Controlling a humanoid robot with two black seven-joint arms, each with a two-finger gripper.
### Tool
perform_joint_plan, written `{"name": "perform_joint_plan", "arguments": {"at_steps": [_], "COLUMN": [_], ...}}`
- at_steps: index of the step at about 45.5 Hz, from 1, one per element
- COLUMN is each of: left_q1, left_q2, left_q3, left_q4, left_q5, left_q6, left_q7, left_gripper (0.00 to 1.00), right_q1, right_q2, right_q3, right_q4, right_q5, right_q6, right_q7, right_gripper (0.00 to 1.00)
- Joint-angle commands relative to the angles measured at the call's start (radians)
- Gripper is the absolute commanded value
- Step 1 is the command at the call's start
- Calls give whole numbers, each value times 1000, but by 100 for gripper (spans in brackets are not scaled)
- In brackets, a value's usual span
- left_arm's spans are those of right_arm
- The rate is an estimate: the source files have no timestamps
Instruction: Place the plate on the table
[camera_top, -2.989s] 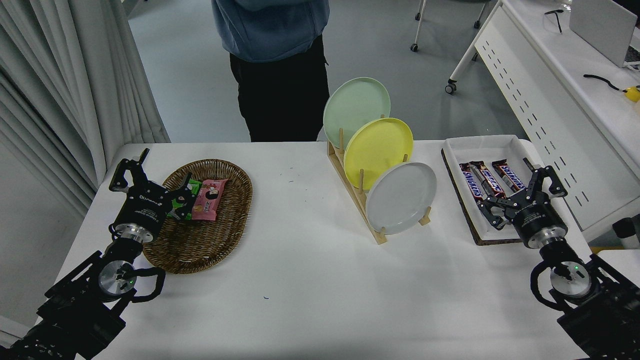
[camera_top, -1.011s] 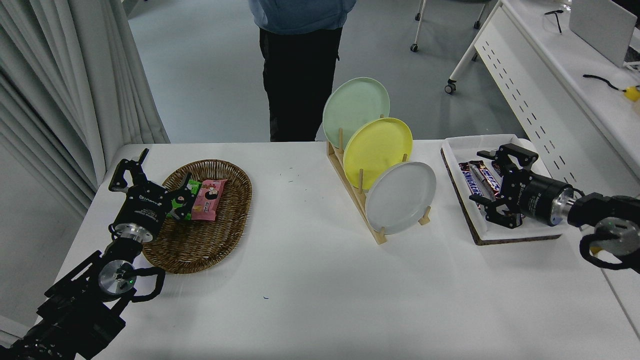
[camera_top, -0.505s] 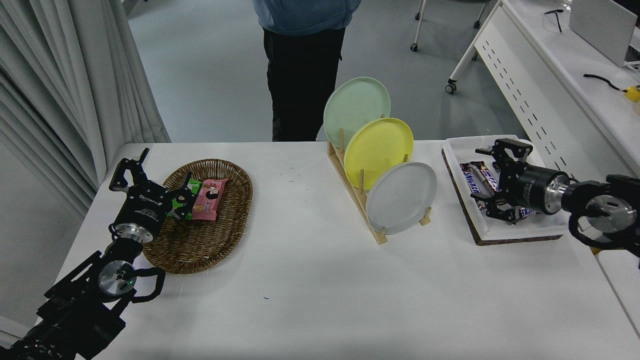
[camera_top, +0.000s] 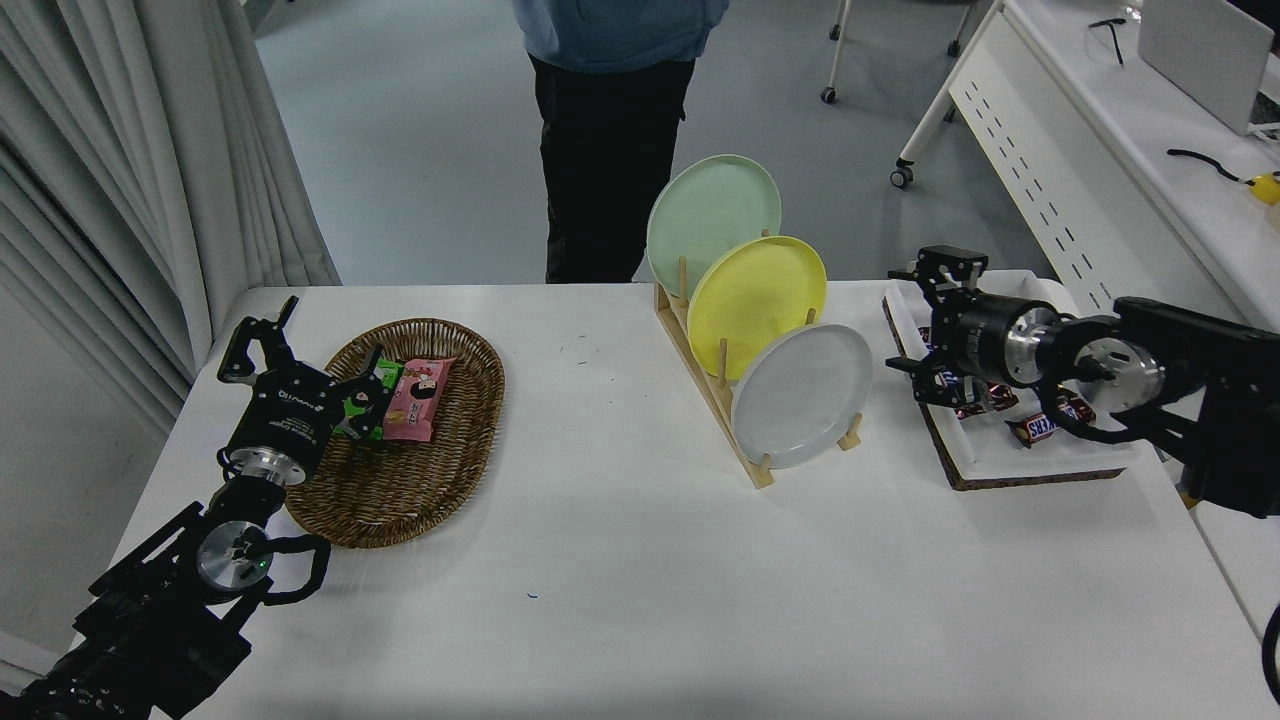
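Approach step: right pincer (camera_top: 915, 320) spread, empty, just right of plate (camera_top: 802, 396) in rack (camera_top: 712, 400). Next, you close on rim, lift clear, lay on table (camera_top: 640, 580).

Smooth matt grey plate (camera_top: 801, 396) in a pale wooden rack (camera_top: 712, 398); woven wicker basket (camera_top: 404, 497) left of it (glossy snack wrappers (camera_top: 400, 399) inside); table (camera_top: 620, 590) smooth white.

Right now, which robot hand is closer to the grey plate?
The right. The right gripper hangs just to the right of the grey plate, fingers open, not touching it. The left gripper is parked far off by the wicker basket.
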Motion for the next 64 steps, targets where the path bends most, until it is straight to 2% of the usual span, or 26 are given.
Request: {"name": "perform_joint_plan", "arguments": {"at_steps": [1,12,22,32,36,37,49,53,58,61,64], "left_q1": [0,0,0,0,0,0,0,0,0,0,0], "left_q2": [0,0,0,0,0,0,0,-1,0,0,-1], "left_q3": [0,1,0,0,0,0,0,0,0,0,0], "left_q4": [1,1,1,0,1,1,0,0,0,0,0], "left_q5": [0,0,0,0,0,0,0,0,0,0,0], "left_q6": [0,0,0,1,0,0,0,0,0,0,0], "left_q7": [0,0,0,0,0,0,0,0,0,0,0], "left_gripper": [100,100,100,100,100,100,100,100,100,100,100], "right_q1": [21,27,28,-7,-6,-6,-6,-2,1,1,1], "right_q2": [57,59,51,47,45,45,45,47,48,50,51], "right_q3": [-10,-53,-32,28,28,30,28,28,28,26,25], "right_q4": [6,6,0,-3,-6,-8,-12,-12,-12,-12,-12], "right_q5": [-70,-71,-76,11,15,15,25,38,41,51,61], "right_q6": [23,119,119,108,79,58,7,5,4,4,4], "right_q7": [-7,-7,-7,-7,-8,-8,-8,-10,-27,-50,-70], "right_gripper": [100,100,100,100,96,88,85,75,72,64,62]}}
